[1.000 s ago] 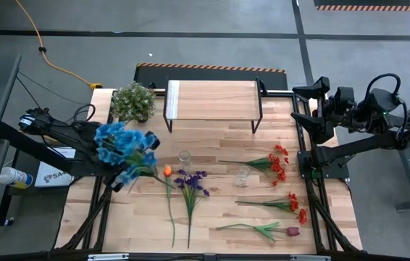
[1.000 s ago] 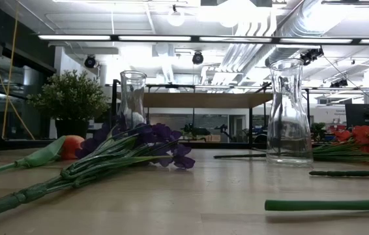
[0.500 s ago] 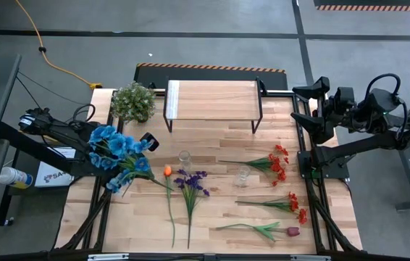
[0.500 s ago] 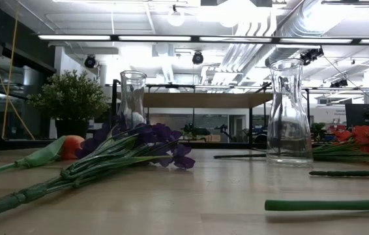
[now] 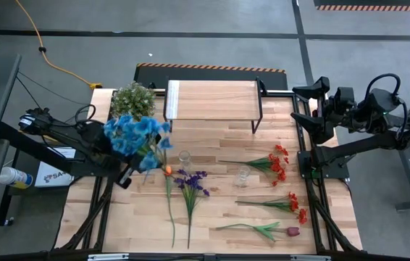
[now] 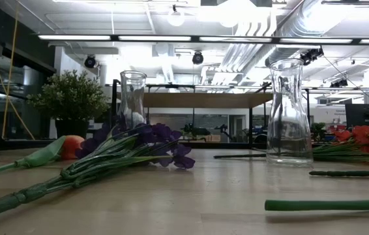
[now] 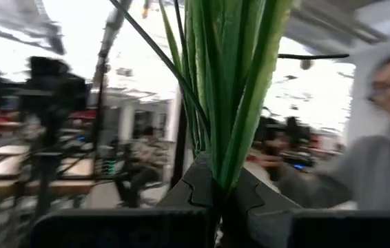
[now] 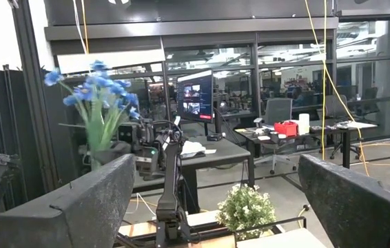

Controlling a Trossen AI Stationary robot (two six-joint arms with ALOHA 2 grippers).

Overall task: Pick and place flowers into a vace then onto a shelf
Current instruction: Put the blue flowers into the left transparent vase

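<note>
Left gripper (image 7: 216,196) is clamped on the green stems of the blue flowers (image 5: 137,135); the wrist view shows the stems pinched between its fingers and rising straight up. Over the last second the bunch has swung: it sat lower and further left over the surface (image 5: 219,185), with blooms spread sideways, and it now stands higher and nearer the small clear vase (image 5: 184,157), blooms gathered above the gripper. Judged: the arm has turned the bunch upright and is carrying it right, toward that vase. Stems are not yet over the vase mouth, so insertion is still to do.

Right gripper (image 8: 212,200) holds nothing, fingers wide apart, parked off the right edge of the surface; no change.

Rest of the layout unchanged. Orange flower (image 5: 167,172) and purple flowers (image 5: 190,181) lie near centre, just right of the held bunch. Red flowers (image 5: 277,163) lie right of the second vase (image 5: 243,176), with more red stems nearer. The shelf (image 5: 212,100) stands at the far edge, top bare, bushy plant (image 5: 132,101) to its left. Both vases are empty in the low view.

Next need: align stem ends with the narrow neck before lowering.
</note>
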